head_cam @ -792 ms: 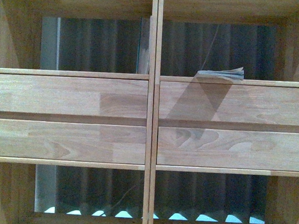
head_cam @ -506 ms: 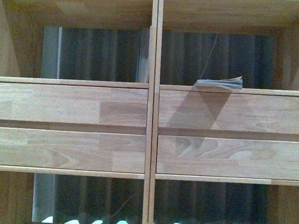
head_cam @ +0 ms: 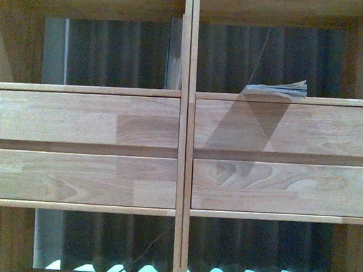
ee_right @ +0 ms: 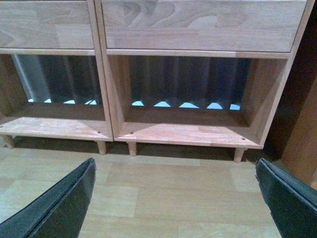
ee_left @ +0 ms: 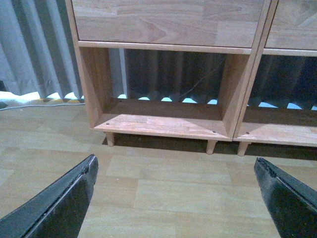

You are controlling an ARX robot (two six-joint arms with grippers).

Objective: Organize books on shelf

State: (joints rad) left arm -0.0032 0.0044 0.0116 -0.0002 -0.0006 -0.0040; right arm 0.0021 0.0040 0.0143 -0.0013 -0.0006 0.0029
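The light-wood shelf [head_cam: 183, 136] fills the front view, its double vertical divider running down the middle. One book [head_cam: 277, 88] lies flat in the upper right cubby, pages toward me. A second thin book [head_cam: 174, 53] stands upright against the divider in the upper left cubby. Neither gripper shows in the front view. My left gripper [ee_left: 176, 171] is open over the wood floor, facing the shelf's bottom left cubby [ee_left: 163, 116]. Facing the bottom right cubby [ee_right: 185, 126], my right gripper [ee_right: 176, 171] is open too. Both hold nothing.
Four flat drawer fronts [head_cam: 83, 120] span the shelf's middle. Grey curtains [head_cam: 113, 50] show through the open back. The unit stands on short legs [ee_left: 211, 147] above the plank floor [ee_left: 173, 183]. A dark wooden panel [ee_right: 302, 124] stands beside the shelf's right side.
The front view has shifted: the shelf rose slightly in frame and looks a little closer. The flat book keeps its place in its cubby.
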